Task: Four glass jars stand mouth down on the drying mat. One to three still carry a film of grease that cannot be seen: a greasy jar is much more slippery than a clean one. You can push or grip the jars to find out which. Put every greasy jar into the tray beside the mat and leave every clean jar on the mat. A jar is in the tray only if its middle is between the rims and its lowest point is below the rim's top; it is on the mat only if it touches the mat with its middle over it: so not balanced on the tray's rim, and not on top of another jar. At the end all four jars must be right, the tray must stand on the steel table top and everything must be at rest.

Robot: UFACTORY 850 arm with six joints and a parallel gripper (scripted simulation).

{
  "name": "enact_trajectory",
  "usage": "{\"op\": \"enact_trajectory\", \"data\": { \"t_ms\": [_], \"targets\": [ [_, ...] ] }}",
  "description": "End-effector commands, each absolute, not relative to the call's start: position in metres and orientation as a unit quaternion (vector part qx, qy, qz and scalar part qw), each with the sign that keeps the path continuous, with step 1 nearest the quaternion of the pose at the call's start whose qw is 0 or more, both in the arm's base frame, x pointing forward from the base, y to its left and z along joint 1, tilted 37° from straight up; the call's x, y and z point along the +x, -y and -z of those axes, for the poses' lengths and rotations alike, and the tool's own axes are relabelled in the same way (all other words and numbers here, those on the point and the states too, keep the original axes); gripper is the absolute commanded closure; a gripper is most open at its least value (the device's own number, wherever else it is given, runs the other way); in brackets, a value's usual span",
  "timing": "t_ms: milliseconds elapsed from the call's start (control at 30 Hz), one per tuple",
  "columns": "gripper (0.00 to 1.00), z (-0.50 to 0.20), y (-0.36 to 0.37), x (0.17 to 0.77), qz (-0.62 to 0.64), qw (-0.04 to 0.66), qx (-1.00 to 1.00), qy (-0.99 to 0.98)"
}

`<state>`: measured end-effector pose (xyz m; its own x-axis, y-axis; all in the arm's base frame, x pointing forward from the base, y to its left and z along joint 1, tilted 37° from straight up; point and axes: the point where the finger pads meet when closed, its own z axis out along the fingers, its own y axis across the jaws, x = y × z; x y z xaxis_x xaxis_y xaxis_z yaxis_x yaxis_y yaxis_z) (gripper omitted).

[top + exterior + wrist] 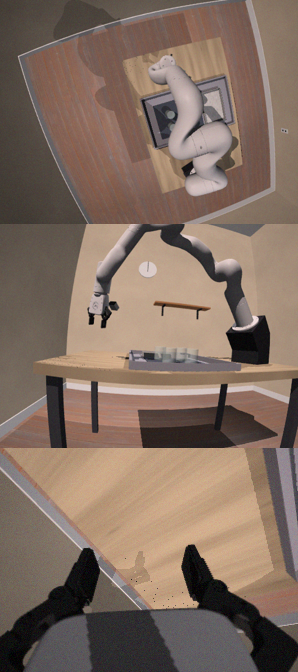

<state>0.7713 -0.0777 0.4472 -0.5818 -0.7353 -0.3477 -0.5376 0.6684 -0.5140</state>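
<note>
Smooth white arm [197, 249], black-fingered hand [97, 321].

My arm [197, 249] arches high overhead, wrist pointing down, and my hand [97, 321] hangs with fingers spread wide, holding nothing.

— What carries everything here?

— A light wooden counter [84, 364] on dark legs, standing on a reddish plank floor [168, 407].

— And what lies straight on it?

— A shallow grey steel tray-like frame [183, 366] sits near the middle, reaching toward the right end. The arm's black pedestal [260, 348] stands at the right end, just beside the frame. The left end carries only fine dark specks [130, 66] near its front corner.
</note>
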Motion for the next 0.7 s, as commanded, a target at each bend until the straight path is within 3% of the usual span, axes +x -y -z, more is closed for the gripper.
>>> {"op": "enact_trajectory", "data": {
  "t_ms": [0, 367, 400, 667],
  "targets": [
    [0.0, -0.447, 0.078, 0.768, 0.181, 0.28, -0.376, -0.865],
    [0.0, -0.434, 0.077, 0.742, 0.2, 0.274, -0.439, -0.832],
    [0.0, -0.422, 0.076, 0.716, 0.218, 0.265, -0.496, -0.797],
    [0.0, -0.422, 0.076, 0.716, 0.218, 0.265, -0.496, -0.797]
  ]
}}
